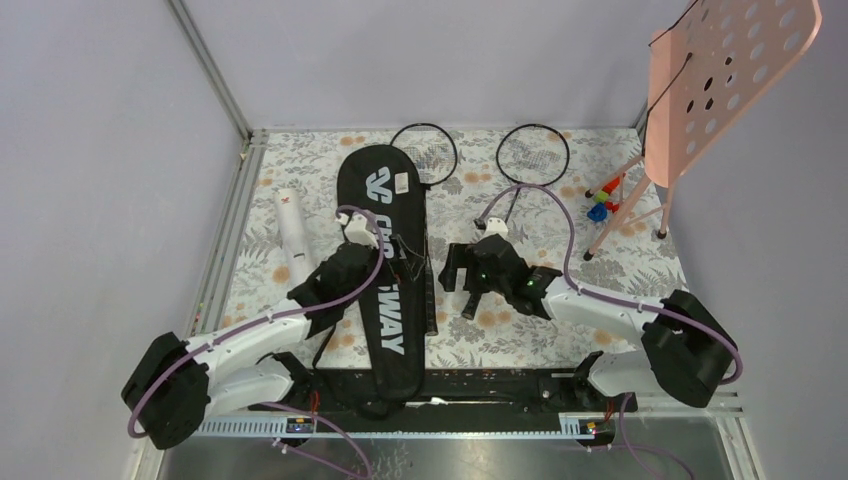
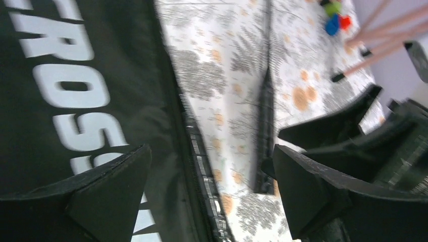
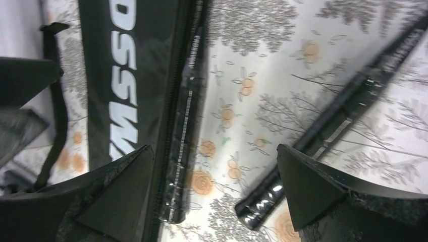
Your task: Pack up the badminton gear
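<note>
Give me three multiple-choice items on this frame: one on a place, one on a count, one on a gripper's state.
1. Where does the tube lie?
A) left of the bag
B) right of the bag
C) on the bag

2. How many racket heads show?
A) one
B) two
C) three

3. The right gripper is:
A) open, empty
B) shut on a racket
C) shut on the bag

Answers:
1 A, the top view shows it beside the bag's left edge.
2 B, two hoops lie at the far edge.
3 A, its jaws stand wide apart, gripping nothing.
</note>
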Controlling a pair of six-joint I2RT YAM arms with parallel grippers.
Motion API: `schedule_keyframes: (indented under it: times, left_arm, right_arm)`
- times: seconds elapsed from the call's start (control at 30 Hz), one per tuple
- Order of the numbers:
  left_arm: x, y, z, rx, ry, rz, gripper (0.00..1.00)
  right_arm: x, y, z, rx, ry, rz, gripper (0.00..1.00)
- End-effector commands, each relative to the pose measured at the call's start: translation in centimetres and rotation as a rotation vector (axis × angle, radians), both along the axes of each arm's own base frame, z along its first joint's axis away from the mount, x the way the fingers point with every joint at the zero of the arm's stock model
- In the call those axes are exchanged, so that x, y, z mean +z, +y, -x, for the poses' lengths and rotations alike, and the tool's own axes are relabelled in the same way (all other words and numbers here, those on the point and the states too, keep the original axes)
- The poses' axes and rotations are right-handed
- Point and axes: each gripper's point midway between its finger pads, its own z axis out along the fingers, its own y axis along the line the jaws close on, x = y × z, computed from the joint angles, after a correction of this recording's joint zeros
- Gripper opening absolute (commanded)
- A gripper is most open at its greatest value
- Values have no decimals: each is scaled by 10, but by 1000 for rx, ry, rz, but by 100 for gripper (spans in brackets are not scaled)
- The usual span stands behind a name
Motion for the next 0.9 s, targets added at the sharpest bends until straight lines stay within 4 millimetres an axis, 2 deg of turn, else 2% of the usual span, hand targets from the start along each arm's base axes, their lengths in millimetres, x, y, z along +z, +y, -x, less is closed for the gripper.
schedule_keyframes:
  times: [0.0, 0.07, 0.17, 0.3, 0.37, 0.47, 0.57, 0.7, 0.87]
  left_arm:
    - [-32, 55, -7, 222, 123, -99, 99]
    - [-46, 63, -6, 233, 181, -51, 99]
    - [-58, 65, -6, 225, 213, 3, 99]
    - [-80, 79, -4, 267, 295, -72, 93]
    - [-92, 89, -2, 304, 326, -113, 87]
    - [-98, 96, -2, 323, 339, -139, 76]
    - [-104, 98, -2, 334, 355, -157, 69]
    - [-109, 99, 0, 340, 371, -161, 67]
    - [-110, 100, 2, 344, 375, -154, 66]
  right_arm:
    - [34, 51, -3, 184, -7, -209, 100]
    - [37, 66, -1, 235, 17, -242, 100]
    - [38, 89, 2, 284, 80, -319, 97]
    - [33, 113, 0, 322, 169, -355, 96]
    - [23, 118, -4, 312, 206, -340, 96]
    - [14, 120, -12, 263, 228, -315, 95]
    - [4, 122, -17, 230, 250, -266, 94]
    - [-13, 121, -21, 170, 280, -185, 94]
    - [-31, 106, -31, 44, 292, -43, 96]
